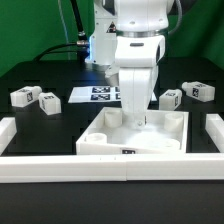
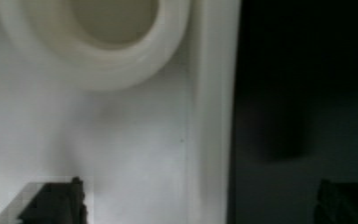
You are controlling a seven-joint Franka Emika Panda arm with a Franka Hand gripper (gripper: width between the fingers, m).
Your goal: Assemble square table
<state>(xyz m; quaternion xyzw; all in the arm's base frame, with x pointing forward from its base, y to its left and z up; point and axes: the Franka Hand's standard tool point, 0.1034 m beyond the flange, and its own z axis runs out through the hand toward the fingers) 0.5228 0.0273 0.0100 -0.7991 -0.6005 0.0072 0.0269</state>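
The square table's white panel lies flat in the middle, just behind the front wall. My gripper is lowered onto it at its back edge. In the wrist view the panel fills the frame beside the dark table surface, with a round corner socket close by. My gripper is open, its two dark fingertips wide apart on either side of the panel's edge, one over the panel and one over the table. Two tagged white legs lie at the exterior view's left, and two more at its right.
The marker board lies behind the panel, partly hidden by the arm. A long low white border wall runs along the front, with side sections at the exterior view's left and right.
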